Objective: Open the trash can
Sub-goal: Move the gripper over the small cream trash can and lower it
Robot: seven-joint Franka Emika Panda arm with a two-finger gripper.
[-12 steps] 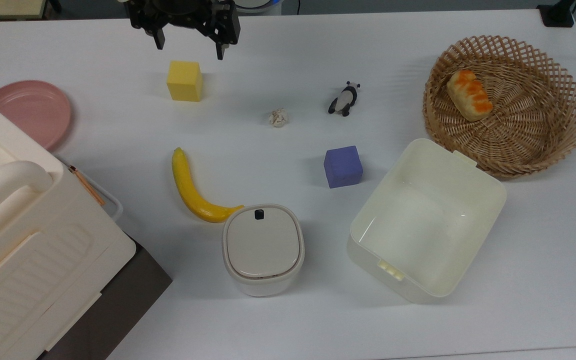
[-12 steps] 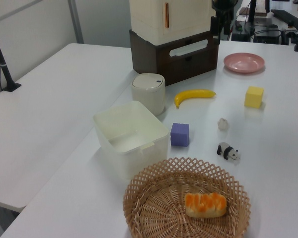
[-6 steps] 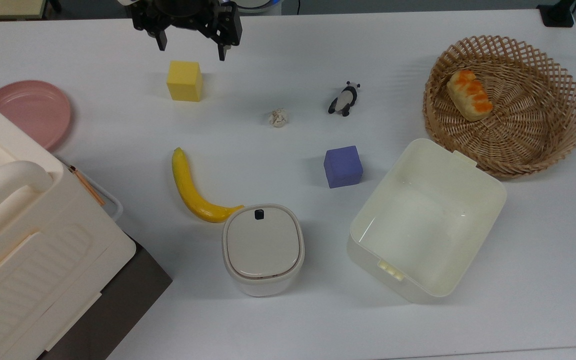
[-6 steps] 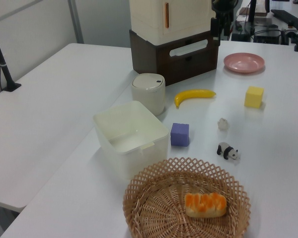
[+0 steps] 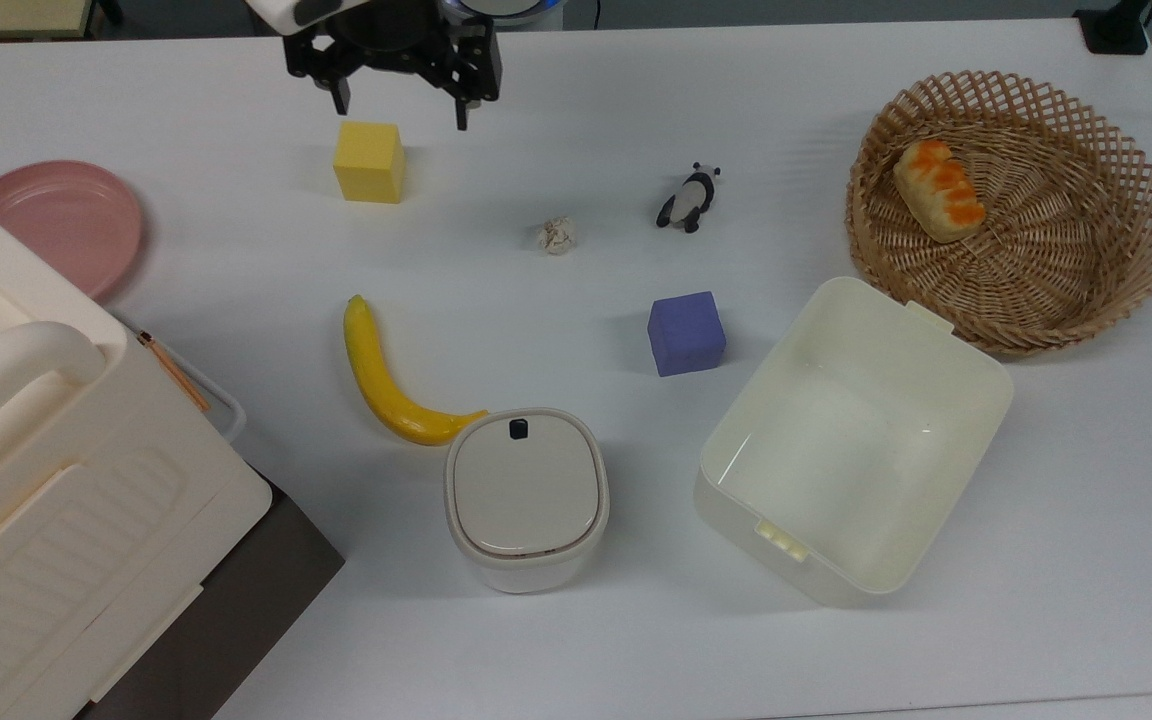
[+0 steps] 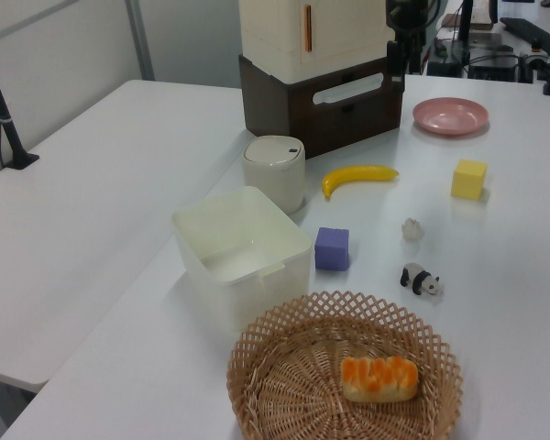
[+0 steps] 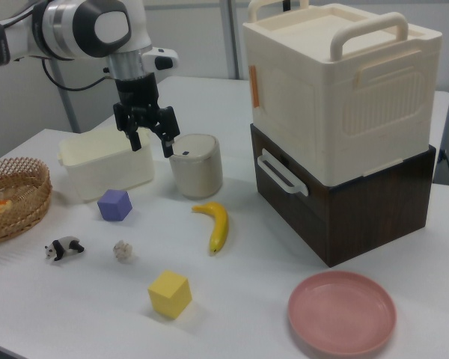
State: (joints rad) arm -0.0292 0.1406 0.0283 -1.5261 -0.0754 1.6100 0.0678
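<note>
White tabletop spreads before you. Nearest in the top view sits the trash can (image 5: 526, 497), lid down, its black button (image 5: 517, 428) beside a banana (image 5: 382, 378). Beyond, your gripper (image 5: 401, 108) hangs spread wide, empty, above a yellow cube (image 5: 369, 161). Descend off-centre and you likely miss the button or nudge the banana.

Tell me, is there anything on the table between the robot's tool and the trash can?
In the top view, the tool hangs open near the table's far edge. Toward the trash can lie a yellow block and a banana, with bare table around them.
</note>
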